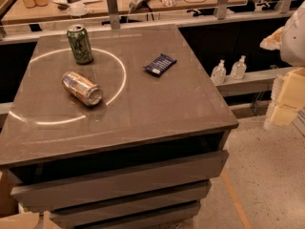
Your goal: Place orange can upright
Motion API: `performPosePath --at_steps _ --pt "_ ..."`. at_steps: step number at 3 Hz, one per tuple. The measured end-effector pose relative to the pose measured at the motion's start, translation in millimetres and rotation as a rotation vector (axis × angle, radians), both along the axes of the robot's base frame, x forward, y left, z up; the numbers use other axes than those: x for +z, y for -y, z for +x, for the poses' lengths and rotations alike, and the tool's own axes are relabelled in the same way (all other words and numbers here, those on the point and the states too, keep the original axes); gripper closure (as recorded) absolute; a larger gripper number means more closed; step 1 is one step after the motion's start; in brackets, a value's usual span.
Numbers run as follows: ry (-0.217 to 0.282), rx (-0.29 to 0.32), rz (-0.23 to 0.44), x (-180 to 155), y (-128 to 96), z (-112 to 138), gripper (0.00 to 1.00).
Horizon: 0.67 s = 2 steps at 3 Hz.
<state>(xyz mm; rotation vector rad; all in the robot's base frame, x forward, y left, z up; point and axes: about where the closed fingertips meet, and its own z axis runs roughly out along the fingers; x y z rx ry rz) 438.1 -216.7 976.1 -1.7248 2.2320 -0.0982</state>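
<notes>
Orange can (82, 88) lies on its side on the table (157, 104), near the upright green can (79, 44); gripper (286, 97) at the right edge, well apart from both; it is open; risk: round can rolls when nudged, or green can gets knocked over.

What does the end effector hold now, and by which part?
Nothing. The end effector is at the right edge of the view, away from the table; the orange can lies on its side there, untouched.
</notes>
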Motion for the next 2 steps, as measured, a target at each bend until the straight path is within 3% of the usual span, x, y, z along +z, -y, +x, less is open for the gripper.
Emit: performPosePath --at_steps 1,2 --pt "0.000 0.000 0.000 0 0 0 0.00" --pt "-0.010 0.017 0.045 4 -12 15 0.00"
